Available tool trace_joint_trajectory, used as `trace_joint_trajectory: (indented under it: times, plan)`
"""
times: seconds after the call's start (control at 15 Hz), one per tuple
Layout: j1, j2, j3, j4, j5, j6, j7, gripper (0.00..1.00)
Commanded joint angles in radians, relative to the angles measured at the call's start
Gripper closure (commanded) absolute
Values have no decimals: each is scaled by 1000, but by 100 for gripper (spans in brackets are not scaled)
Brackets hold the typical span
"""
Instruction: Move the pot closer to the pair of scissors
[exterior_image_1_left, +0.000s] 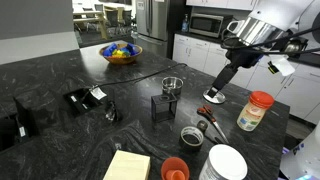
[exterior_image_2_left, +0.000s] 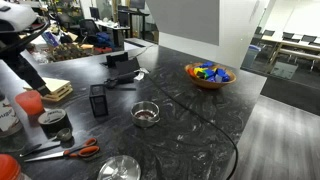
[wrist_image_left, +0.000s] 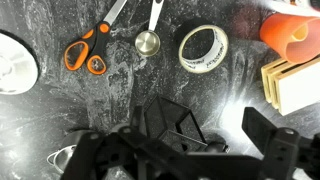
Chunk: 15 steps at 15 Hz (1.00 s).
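Observation:
The small silver pot (exterior_image_1_left: 172, 84) stands upright on the dark marble counter, also in an exterior view (exterior_image_2_left: 146, 113). In the wrist view only its rim shows at the bottom left (wrist_image_left: 62, 158). The orange-handled scissors (exterior_image_1_left: 210, 114) lie near the counter's edge, also seen in an exterior view (exterior_image_2_left: 76, 152) and the wrist view (wrist_image_left: 85, 55). My gripper (exterior_image_1_left: 214, 92) hangs open and empty above the counter near the scissors, well apart from the pot. In the wrist view my open fingers (wrist_image_left: 185, 150) frame the black square holder (wrist_image_left: 170, 120) below.
The black holder (exterior_image_1_left: 164, 106) stands between pot and wood block. A tape roll (wrist_image_left: 203, 47), measuring spoon (wrist_image_left: 147, 40), orange cup (wrist_image_left: 290, 30), wood block (wrist_image_left: 295, 82) and white lid (wrist_image_left: 12, 65) lie around. A red-lidded jar (exterior_image_1_left: 255, 110) and a bowl of colourful blocks also stand there.

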Motion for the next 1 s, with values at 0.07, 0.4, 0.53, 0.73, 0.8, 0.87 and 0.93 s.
trace_joint_trajectory:
  times: [0.07,0.4,0.53,0.73,0.8,0.87,0.93]
  plan:
    - [4,0,-3,2,-3,-1,2,0]
    - [-43,54,-7,35,-6,-5,89,0]
    - [-84,81,-10,48,-8,4,179,0]
    - [-153,136,-15,73,-35,34,304,0]
    - [-178,156,-17,81,-54,52,349,0]
    - [-196,172,-18,91,-73,66,401,0]
    - [-210,181,-16,98,-91,78,459,0]
